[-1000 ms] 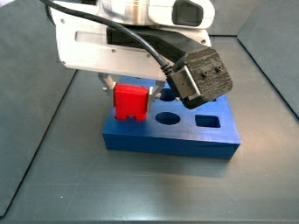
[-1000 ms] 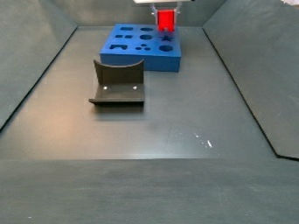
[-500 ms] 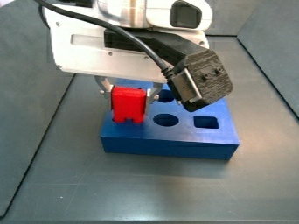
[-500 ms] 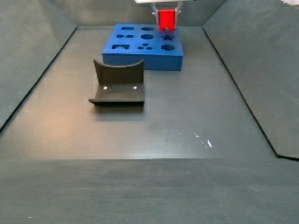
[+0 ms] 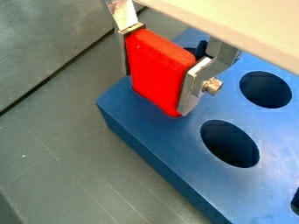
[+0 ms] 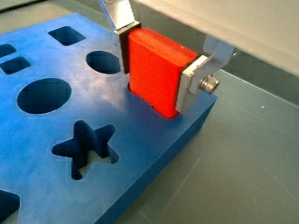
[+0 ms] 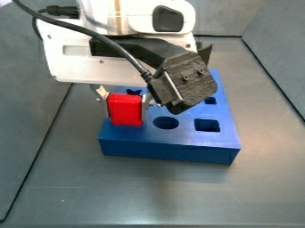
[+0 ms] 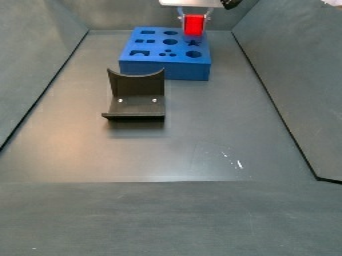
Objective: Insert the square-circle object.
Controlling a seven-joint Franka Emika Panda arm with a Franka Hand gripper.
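Note:
My gripper is shut on a red piece, one silver finger on each side. It hangs over a corner of the big blue block with shaped holes. The red piece's lower end sits in a hole at that corner, as a wrist view shows. In a side view the red piece is low against the blue block, under the gripper. A small dark grey-olive square-circle object shows in no view.
The dark fixture stands on the grey floor in front of the blue block. Round holes and a star hole lie open in the block's top. Dark walls ring the floor.
The gripper has moved slightly with the red piece, which still has its end in the blue block. The fixture has not moved, but the block has shifted slightly.

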